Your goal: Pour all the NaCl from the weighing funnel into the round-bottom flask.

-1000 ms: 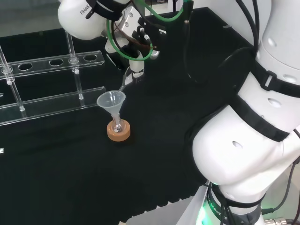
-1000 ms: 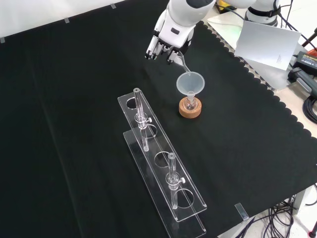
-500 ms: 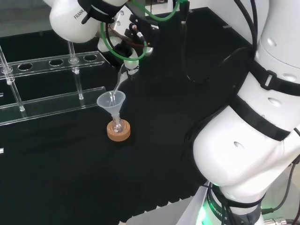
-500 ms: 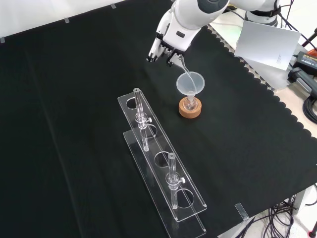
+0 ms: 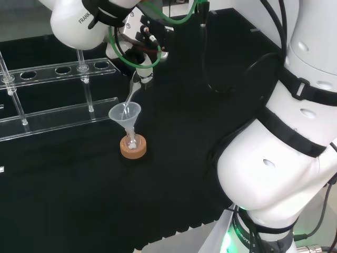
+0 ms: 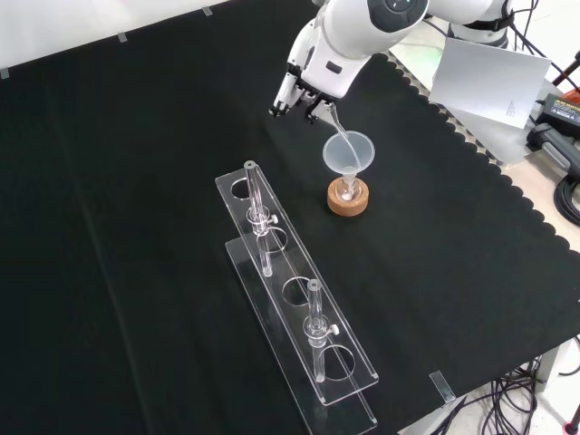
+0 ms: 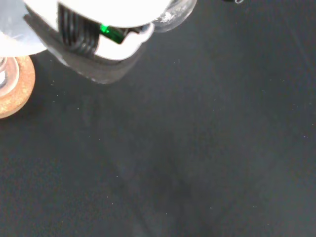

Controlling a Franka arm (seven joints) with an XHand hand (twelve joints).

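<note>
Cork ring (image 6: 348, 198) keeps round-bottom flask (image 6: 347, 188) upright, plastic funnel (image 6: 347, 152) in neck. Hand (image 6: 305, 89) pinches weighing funnel (image 6: 337, 130), tilted so spout dips into funnel mouth. NaCl probably sliding down; we can't really see grains.

No readable text, labels or numbers except on the robot arm.

The hand (image 6: 306, 89) is pinching the weighing funnel (image 6: 335, 127) and tipping its spout down into a plastic funnel (image 6: 348, 152). That one's sitting in the round-bottom flask (image 6: 348, 191) on a cork ring (image 6: 349, 203), with a clear tube rack (image 6: 299, 308) lying just to the left on the black-clothed bench (image 6: 136, 227).
</note>
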